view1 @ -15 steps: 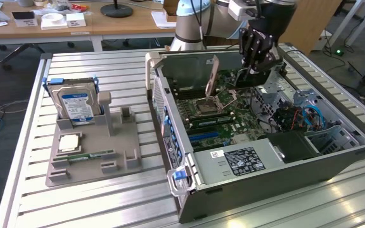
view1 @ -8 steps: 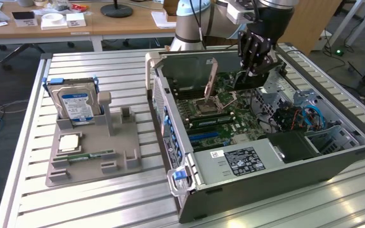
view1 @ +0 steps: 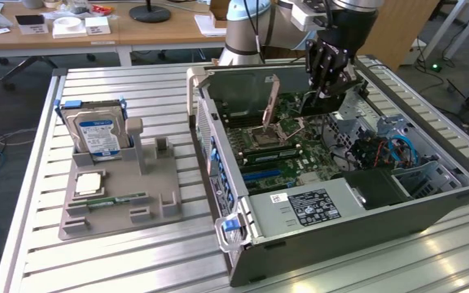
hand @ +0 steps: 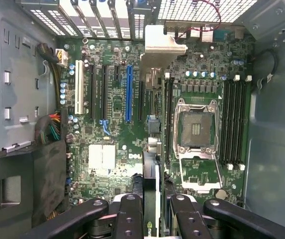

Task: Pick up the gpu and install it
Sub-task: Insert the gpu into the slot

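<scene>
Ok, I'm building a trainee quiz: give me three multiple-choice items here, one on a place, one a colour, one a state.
1. The gpu is: A over the motherboard; B on the table; C in the holder.
2. Label on the hard drive: A red; B blue; C green.
3. The gripper is: A open; B shut on the gpu; C shut on the hard drive.
Answers: A, it hangs above that board; B, blue print shows; B, its fingers clamp the card's edge.
</scene>
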Robot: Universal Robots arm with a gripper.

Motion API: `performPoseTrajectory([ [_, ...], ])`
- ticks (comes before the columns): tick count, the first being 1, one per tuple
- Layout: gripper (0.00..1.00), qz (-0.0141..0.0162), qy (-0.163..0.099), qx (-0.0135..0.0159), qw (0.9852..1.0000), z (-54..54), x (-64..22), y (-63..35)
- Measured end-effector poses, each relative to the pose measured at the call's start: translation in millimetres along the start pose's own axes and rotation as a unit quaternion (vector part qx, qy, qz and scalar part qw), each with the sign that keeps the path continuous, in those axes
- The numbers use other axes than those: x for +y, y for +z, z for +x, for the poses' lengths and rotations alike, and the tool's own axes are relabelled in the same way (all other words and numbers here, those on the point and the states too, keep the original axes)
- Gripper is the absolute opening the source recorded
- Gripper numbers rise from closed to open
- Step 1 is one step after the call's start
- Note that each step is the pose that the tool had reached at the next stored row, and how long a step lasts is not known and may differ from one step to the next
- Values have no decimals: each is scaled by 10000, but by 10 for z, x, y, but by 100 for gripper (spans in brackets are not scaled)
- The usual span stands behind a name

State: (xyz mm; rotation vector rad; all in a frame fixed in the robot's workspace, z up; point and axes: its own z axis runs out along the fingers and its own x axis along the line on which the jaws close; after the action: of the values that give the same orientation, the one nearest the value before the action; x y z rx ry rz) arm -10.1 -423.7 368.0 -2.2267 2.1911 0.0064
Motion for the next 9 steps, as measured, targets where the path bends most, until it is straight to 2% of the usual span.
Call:
performPoseTrajectory([
  [9,26,0,0,1,10000,1,6,61],
])
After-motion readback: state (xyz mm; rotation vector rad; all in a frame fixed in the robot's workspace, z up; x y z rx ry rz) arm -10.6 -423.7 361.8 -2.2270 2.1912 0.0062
